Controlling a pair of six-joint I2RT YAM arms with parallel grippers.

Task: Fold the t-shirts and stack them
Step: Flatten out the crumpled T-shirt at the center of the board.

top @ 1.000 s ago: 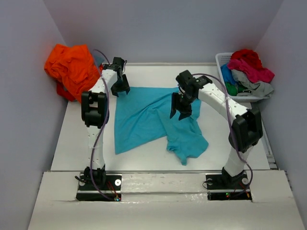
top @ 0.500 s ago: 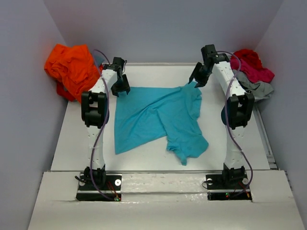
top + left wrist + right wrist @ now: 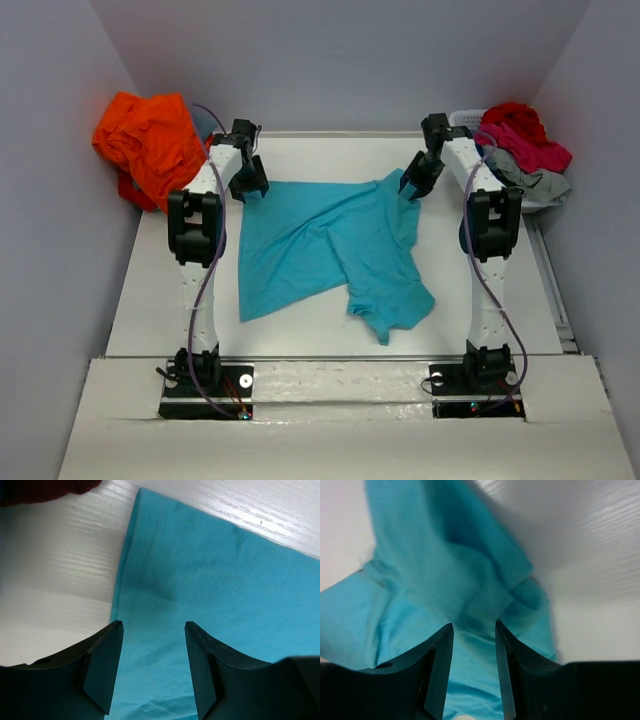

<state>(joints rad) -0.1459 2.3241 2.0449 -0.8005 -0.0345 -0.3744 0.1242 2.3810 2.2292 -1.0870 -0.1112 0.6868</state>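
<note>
Far left, against the wall: a crumpled heap of orange cloth t-shirts (image 3: 148,140), on the corner of the white table (image 3: 160,300).

My left gripper (image 3: 250,185) sits at the far left corner of the turquoise short-sleeved t-shirt (image 3: 320,240). In the left wrist view my left gripper (image 3: 152,625) has its fingers apart, one on each side of a stitched hem that runs away from me. The cloth under them lies flat on the table. Nothing is pinched.

The turquoise t-shirt lies in the middle of the table, mostly spread out. Its far edge is stretched left to right between my two grippers, and that is its longest line. The left edge runs straight toward the near side. On the near right the cloth bunches into a rumpled lobe pointing at the near edge. I cannot tell which end is the neck.

My right gripper (image 3: 415,185) is at the far right corner of the shirt, where the cloth draws up into a peak. In the right wrist view my right gripper (image 3: 474,625) shows a narrow gap filled with bunched turquoise folds. I cannot tell whether the fingers are clamping the cloth; the view is blurred.

Far right: a white slatted plastic basket (image 3: 462,118) heaped with red, pink and grey shirts (image 3: 520,145).
</note>
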